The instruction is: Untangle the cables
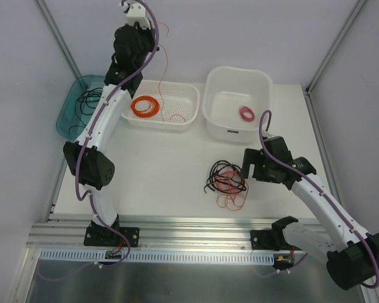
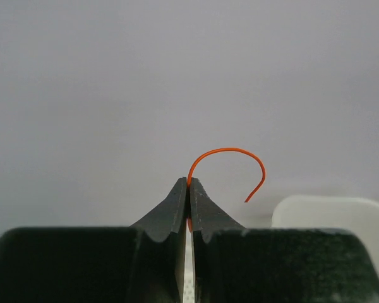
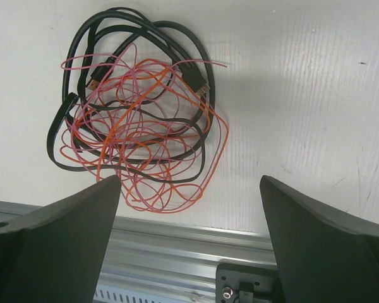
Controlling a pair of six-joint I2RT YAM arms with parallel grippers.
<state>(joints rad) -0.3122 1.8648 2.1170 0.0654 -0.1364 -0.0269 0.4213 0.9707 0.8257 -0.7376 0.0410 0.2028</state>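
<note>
While right claw gapes, cables lie just ahead.

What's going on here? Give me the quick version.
The left gripper, raised high at the back, has its jaws shut on a thin orange wire dangling over the white basket that holds an orange coil. The right gripper hovers with jaws wide open just above the cables, a black, orange and pink tangle lying on the table.

cables: loose tangle, black, orange, pink wires, messy overlapping loops, flat on table, front right.
</note>
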